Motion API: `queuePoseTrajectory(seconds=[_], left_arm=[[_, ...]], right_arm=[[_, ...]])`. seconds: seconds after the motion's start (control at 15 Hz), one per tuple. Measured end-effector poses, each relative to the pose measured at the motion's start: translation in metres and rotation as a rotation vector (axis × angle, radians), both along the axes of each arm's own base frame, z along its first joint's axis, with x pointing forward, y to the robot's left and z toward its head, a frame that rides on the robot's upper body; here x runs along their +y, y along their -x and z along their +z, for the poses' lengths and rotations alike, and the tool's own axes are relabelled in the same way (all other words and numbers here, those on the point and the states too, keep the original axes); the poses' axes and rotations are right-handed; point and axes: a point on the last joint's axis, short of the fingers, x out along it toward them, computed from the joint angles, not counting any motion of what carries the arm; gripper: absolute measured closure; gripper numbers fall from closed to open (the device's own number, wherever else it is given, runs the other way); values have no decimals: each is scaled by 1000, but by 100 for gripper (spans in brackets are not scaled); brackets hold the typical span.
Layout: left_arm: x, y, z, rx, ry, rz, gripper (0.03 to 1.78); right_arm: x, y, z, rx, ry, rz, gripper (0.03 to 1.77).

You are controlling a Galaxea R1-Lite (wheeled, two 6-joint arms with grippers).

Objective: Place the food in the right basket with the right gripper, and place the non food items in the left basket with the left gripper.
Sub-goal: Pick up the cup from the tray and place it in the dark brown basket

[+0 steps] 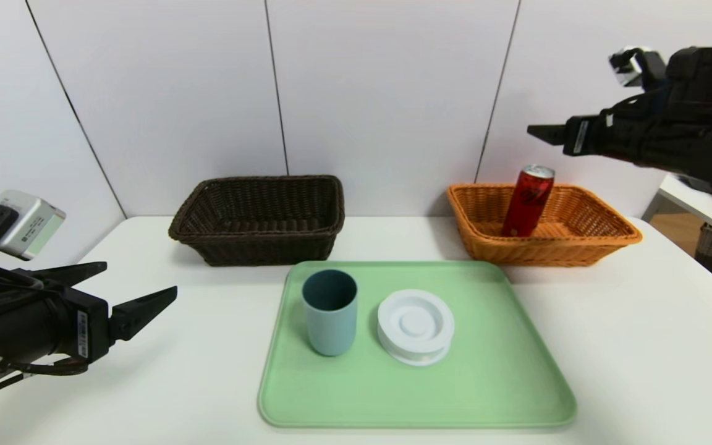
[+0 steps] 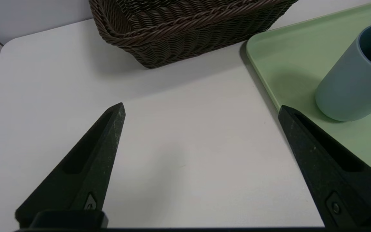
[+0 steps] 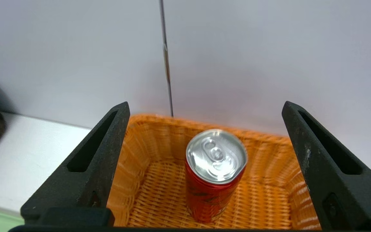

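The food, a slim red can (image 1: 528,201) with a silver top, stands slightly tilted inside the orange-tan right basket (image 1: 578,250). My right gripper (image 1: 532,131) hangs high above that basket, open. In the right wrist view the can (image 3: 214,174) sits below and between the spread fingers of the right gripper (image 3: 204,103), touching neither. A blue-grey cup (image 1: 330,321) and a white ringed disc (image 1: 416,326) stand on the green tray (image 1: 424,395). My left gripper (image 1: 139,279) hovers open over the table left of the tray, empty. The dark brown left basket (image 1: 257,247) holds nothing.
The wall runs right behind both baskets. In the left wrist view the tray's edge (image 2: 288,58) and the cup (image 2: 349,87) lie beside one finger, the dark basket (image 2: 179,38) beyond. A second white table (image 1: 708,213) stands at the far right.
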Motion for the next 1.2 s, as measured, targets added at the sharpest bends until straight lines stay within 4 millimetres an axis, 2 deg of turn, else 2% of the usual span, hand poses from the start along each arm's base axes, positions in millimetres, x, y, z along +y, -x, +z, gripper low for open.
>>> queuePoseTrajectory(seconds=[0.27, 0.4, 0.53, 0.73, 0.87, 1.0, 1.2], left_arm=[[0, 4, 6, -26, 3, -2, 12], [1, 6, 9, -41, 3, -3, 12], [1, 7, 12, -54, 5, -3, 12], [0, 9, 14, -63, 7, -8, 12], [-2, 12, 13, -49, 0, -19, 12], [-4, 17, 12, -36, -5, -33, 12], [-11, 21, 14, -34, -9, -71, 12]], right_arm=[[4, 59, 56, -87, 3, 13, 13], [9, 98, 76, -66, 3, 35, 12], [10, 134, 85, 0, 12, 34, 12], [7, 184, 79, 195, 42, 15, 11], [5, 210, 66, 342, 54, -1, 11], [4, 223, 55, 407, 62, -10, 11], [4, 231, 51, 413, 63, -3, 11]])
